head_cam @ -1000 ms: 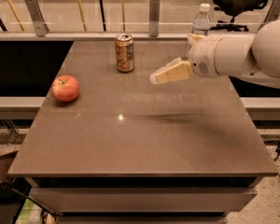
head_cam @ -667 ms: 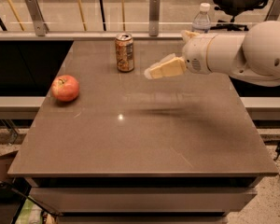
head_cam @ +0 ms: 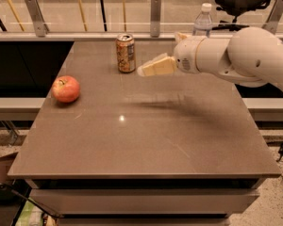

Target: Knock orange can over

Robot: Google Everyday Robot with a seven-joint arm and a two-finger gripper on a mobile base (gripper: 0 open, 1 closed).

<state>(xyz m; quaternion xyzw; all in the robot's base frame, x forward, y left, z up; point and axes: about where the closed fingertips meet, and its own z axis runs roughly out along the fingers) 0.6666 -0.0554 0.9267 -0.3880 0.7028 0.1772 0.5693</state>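
Note:
The orange can (head_cam: pixel 126 53) stands upright near the far edge of the brown table (head_cam: pixel 141 140), left of centre. My gripper (head_cam: pixel 142 70) hangs above the table just right of the can, pointing left at it, with a small gap between its tip and the can. The white arm (head_cam: pixel 240 55) reaches in from the right.
A red-orange apple (head_cam: pixel 65 89) sits at the table's left side. A clear water bottle (head_cam: pixel 203 21) with a white cap stands at the far right, partly hidden behind my arm. A glass railing with metal posts (head_cam: pixel 154 15) runs behind the table.
My gripper has moved left toward the orange can. The can, apple and bottle have not moved.

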